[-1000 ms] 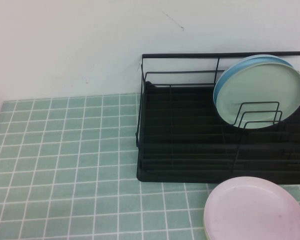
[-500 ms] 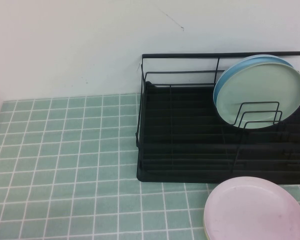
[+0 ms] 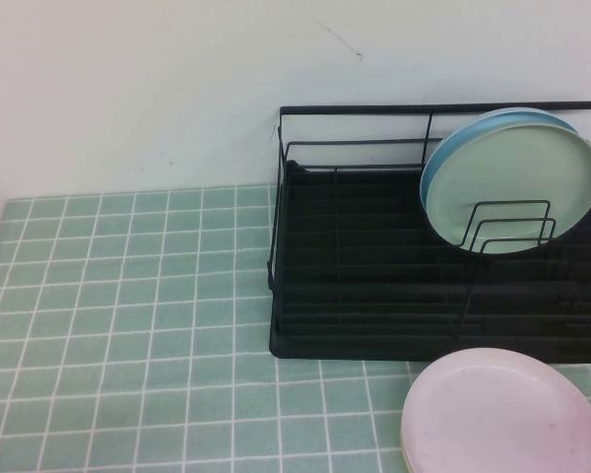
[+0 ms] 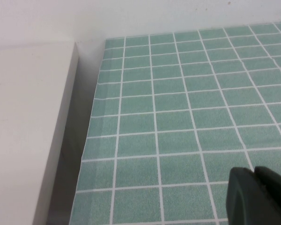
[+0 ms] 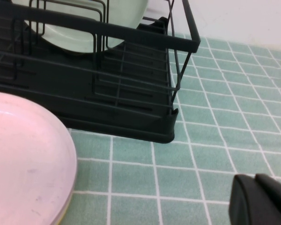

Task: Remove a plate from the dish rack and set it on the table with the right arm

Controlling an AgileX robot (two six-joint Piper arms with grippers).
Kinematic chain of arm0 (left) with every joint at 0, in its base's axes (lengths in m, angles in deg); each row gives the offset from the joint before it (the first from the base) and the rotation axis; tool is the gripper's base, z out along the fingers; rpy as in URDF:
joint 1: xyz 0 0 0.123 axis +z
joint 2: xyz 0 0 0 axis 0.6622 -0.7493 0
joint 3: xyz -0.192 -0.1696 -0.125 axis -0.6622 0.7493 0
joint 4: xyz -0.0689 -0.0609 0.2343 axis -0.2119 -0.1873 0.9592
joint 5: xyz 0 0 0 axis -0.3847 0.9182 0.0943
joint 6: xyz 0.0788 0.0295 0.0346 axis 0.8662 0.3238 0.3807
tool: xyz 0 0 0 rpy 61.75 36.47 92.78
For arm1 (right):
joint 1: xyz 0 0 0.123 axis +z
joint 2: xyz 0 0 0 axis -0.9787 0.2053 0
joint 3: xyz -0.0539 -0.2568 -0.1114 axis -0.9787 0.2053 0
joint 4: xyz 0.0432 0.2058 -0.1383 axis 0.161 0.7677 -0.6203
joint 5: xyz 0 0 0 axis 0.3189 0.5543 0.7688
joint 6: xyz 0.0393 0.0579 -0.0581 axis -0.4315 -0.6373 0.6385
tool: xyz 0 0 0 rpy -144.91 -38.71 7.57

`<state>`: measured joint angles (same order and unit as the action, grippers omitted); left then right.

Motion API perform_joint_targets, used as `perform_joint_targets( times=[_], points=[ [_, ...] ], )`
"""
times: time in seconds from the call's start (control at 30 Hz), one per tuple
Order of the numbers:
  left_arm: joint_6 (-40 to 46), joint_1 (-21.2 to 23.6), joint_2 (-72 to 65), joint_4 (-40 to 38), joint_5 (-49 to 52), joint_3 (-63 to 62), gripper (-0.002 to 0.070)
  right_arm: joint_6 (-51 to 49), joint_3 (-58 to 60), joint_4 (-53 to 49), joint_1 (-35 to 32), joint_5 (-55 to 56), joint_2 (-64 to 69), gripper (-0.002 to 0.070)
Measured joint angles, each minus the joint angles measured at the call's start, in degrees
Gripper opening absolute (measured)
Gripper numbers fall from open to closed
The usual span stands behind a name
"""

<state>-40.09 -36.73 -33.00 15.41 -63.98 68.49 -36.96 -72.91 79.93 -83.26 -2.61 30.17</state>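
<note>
The pale mint-green plate (image 3: 517, 177) stands upright in the wire dividers at the right end of the black dish rack (image 3: 374, 296); it also shows in the right wrist view (image 5: 126, 11) behind the rack's rails (image 5: 131, 35). Neither arm shows in the high view. My right gripper (image 5: 254, 178) is shut and empty, low over the tiled table (image 5: 225, 117) just off the rack's front corner. My left gripper (image 4: 254, 170) is shut and empty above the table (image 4: 178, 93) near its left edge.
A light blue plate (image 3: 463, 138) stands right behind the mint plate. A pale pink plate (image 3: 502, 414) lies flat on the table in front of the rack, also in the right wrist view (image 5: 23, 154). A white ledge (image 4: 23, 117) borders the table's left edge.
</note>
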Motion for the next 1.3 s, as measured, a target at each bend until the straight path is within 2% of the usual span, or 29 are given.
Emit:
perform_joint_targets(
  times=[0.4, 0.5, 0.7, 0.8, 1.07, 1.3],
  points=[
    [-0.1, 0.0, 0.0, 0.0, 0.0, 0.0, -0.0003, 0.0, 0.1, 1.1, 0.0, 1.6, 0.0, -0.0001],
    [-0.1, 0.0, 0.0, 0.0, 0.0, 0.0, -0.0003, -0.3, 0.4, 8.5, 0.0, 5.3, 0.0, -0.0001],
    [-0.1, 0.0, 0.0, 0.0, 0.0, 0.0, -0.0003, -2.8, 0.4, 37.0, 0.0, 14.9, 0.0, -0.0001],
    [-0.1, 0.0, 0.0, 0.0, 0.0, 0.0, -0.0003, -2.9, 0.4, 43.8, 0.0, 17.4, 0.0, -0.0001],
    [-0.1, 0.0, 0.0, 0.0, 0.0, 0.0, -0.0003, -0.9, 0.4, 46.6, 0.0, 17.7, 0.0, -0.0001],
    [-0.1, 0.0, 0.0, 0.0, 0.0, 0.0, -0.0003, 3.3, -2.2, 47.5, 0.0, 5.6, 0.7, -0.0001]
  ],
)
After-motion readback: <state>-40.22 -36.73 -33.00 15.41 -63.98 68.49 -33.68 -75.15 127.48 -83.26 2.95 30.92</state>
